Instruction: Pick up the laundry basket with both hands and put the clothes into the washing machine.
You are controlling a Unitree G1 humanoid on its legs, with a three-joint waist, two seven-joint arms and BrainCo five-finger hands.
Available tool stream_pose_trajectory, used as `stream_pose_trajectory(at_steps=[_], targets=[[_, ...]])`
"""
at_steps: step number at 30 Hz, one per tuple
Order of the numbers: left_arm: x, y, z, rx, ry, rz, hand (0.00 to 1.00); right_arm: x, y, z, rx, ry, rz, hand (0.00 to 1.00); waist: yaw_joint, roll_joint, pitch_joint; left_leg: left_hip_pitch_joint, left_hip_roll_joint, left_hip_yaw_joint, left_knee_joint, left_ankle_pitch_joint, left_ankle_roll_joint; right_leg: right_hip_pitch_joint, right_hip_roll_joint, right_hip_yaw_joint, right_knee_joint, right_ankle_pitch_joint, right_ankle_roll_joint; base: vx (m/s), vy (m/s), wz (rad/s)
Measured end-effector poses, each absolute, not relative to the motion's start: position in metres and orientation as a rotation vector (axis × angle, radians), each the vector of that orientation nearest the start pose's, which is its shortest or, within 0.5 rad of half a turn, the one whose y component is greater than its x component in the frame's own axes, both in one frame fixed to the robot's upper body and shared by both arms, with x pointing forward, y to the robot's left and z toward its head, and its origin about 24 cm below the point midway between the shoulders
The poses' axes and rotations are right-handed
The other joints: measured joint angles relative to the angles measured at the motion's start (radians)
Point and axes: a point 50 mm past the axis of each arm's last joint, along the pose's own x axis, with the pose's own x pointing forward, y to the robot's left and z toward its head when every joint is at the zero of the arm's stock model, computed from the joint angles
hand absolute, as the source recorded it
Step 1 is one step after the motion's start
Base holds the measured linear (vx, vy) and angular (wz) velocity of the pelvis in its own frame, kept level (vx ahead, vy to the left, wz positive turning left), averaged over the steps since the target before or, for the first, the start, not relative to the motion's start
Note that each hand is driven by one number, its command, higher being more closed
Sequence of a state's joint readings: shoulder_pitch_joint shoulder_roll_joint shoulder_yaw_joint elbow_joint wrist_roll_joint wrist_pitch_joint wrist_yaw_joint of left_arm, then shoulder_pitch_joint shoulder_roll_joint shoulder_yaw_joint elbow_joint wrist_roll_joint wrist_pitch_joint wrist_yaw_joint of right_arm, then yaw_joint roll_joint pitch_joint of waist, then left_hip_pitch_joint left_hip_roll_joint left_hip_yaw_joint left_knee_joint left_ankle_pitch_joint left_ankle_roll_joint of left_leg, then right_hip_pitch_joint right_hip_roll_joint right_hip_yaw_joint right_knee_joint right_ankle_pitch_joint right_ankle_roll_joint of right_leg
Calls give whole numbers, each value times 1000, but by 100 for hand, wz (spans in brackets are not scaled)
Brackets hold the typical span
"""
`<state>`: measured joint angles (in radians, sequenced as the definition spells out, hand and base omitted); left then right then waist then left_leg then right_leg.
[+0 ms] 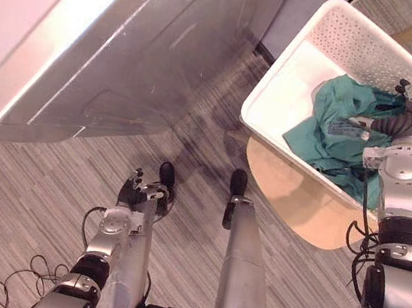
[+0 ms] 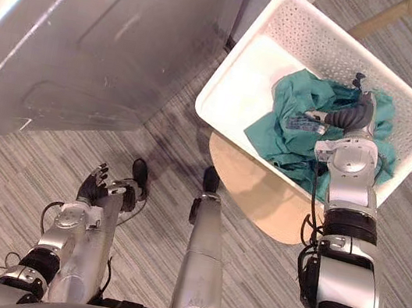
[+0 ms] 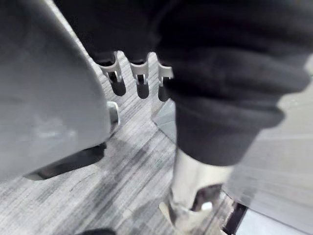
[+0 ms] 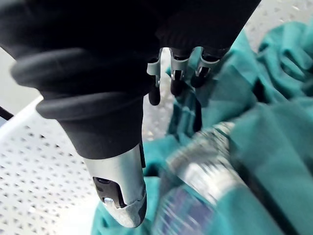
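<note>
So the right arm comes in from the near right and reaches straight out over the near-right rim of the laundry basket [image 1: 344, 35]. The right hand [image 1: 399, 115] sits palm-down on top of the teal clothes [image 1: 333, 128], dark fingertips pointing to the far side. In the right wrist view its fingers [image 4: 175, 83] look straight and loose and the thumb [image 4: 120, 196] sticks out apart from them, so the hand is spread and not pinching any cloth, just over it or lightly on it.

The left arm hangs down at the near left, and the left hand [image 1: 139, 189] is low over the striped grey floor [image 1: 22, 210], well away from the basket. Its fingers [image 3: 142, 83] are relaxed and it holds nothing.

The basket is white with perforated walls, open top facing up, parked on a round pale wooden seat [image 1: 293, 200] at the far right. Its long axis runs from far left to nearer right. The clothes are bunched in the right half, with the left part of the bottom bare. The silver washing machine [image 1: 114, 44] is at the far left, with floor between it and the basket.
</note>
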<state>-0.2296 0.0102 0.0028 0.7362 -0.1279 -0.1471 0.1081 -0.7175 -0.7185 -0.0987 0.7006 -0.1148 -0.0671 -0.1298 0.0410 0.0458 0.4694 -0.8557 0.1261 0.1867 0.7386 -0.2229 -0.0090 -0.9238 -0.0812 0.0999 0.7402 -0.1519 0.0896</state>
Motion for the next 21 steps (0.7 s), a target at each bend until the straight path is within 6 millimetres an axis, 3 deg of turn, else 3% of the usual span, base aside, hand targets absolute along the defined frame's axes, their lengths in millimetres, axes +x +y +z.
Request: stream_pose_trajectory(at_steps=[2,7,12,13,21], targets=[[274,150,-45,-88,344,111,0,346,-337,184,-629,-131,-465,0,2,5,4,-60,-1,-11,54,-11,10,-54,-2,-2,54,-18,2,-24,9,14],[284,157,-36,-84,310,120,0,338,-354,190,-618,-142,-517,0,5,3,12,-122,-13,-25,98,-12,18,-118,-18,-7,116,-40,-3,-33,-12,17],[284,164,-36,-96,315,137,0,338,-355,189,-602,-141,-504,0,7,3,13,-131,-11,-34,98,-4,15,-125,-18,-19,121,-41,-8,-14,-30,5],[284,165,-36,-95,314,139,0,338,-356,188,-609,-138,-495,100,6,3,13,-134,-11,-36,98,-3,13,-125,-18,-24,121,-41,-8,12,-26,7],[283,166,-36,-107,322,136,0,337,-358,190,-661,-119,-454,100,-1,1,13,-136,-10,-45,95,3,3,-126,-17,-31,127,-41,-9,18,-14,2]])
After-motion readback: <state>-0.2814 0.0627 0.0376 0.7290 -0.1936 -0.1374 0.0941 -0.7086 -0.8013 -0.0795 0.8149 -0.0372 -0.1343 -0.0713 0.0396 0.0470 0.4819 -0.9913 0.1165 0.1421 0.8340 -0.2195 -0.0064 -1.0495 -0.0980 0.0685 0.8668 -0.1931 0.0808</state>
